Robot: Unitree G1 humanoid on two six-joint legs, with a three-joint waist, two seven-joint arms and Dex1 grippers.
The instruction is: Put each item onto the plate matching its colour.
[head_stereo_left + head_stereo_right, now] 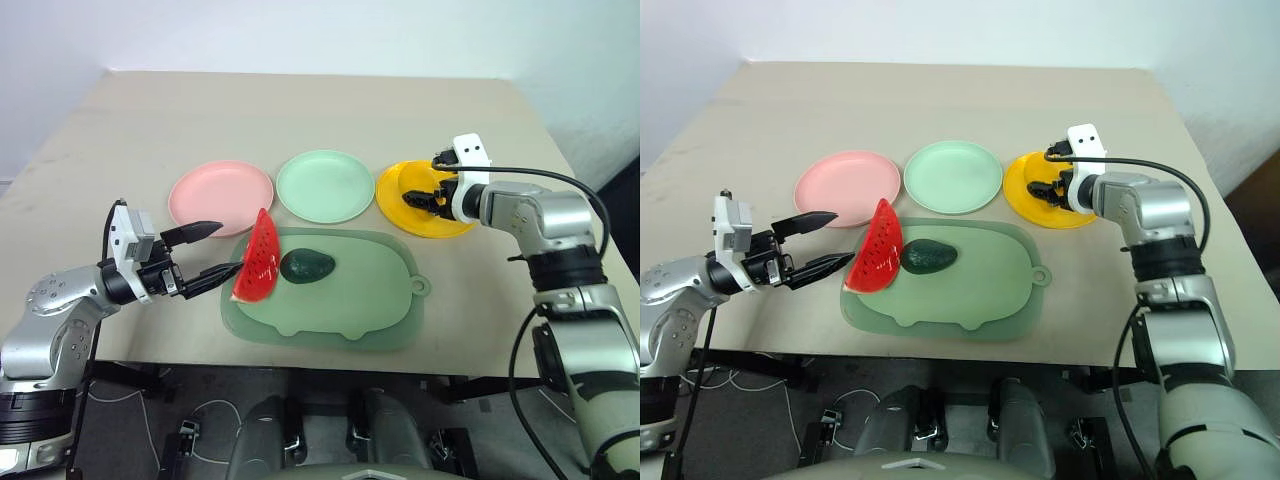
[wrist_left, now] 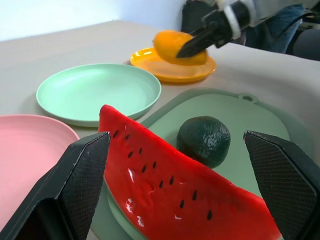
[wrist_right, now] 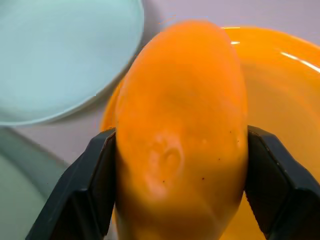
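My right gripper [image 1: 422, 196] is shut on the yellow oval fruit [image 3: 182, 130], holding it over the bright yellow plate [image 1: 392, 182]; I cannot tell whether the fruit touches the plate. The red watermelon wedge [image 1: 258, 260] stands on its rind at the left edge of the pale green mat [image 1: 370, 300]. Right beside the wedge lies the dark green avocado [image 1: 306, 266]. My left gripper [image 1: 229, 247] is open at the wedge's left side, its fingers pointing towards the wedge. The pink plate [image 1: 220, 195] and the mint green plate [image 1: 325, 185] carry nothing.
The three plates stand in a row behind the mat, pink at the left, green in the middle, yellow at the right. The beige table [image 1: 300, 110] stretches bare behind them. A black cable [image 1: 560, 178] loops over my right arm.
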